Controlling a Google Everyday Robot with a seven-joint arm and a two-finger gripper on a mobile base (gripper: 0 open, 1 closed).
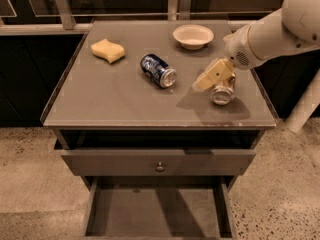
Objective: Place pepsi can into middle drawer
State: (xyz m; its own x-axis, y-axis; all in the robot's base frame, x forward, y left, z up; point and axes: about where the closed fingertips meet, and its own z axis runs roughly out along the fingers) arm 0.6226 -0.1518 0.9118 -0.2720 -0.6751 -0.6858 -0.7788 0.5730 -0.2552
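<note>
camera view: gripper (199, 85) hovers over the worktop (115, 101), jaws' spread cannot be told; pepsi can (158, 70) lies apart, left of them.

The gripper (202, 82) hangs over the worktop (120, 101) near its right edge and covers the upper left of the second can (223, 94), whose markings are too blurred to read. The arm (280, 29) runs out at the picture's top right corner. Below the worktop's front edge, the open drawer (160, 211) is cut off at the bottom, its front unseen.
</note>
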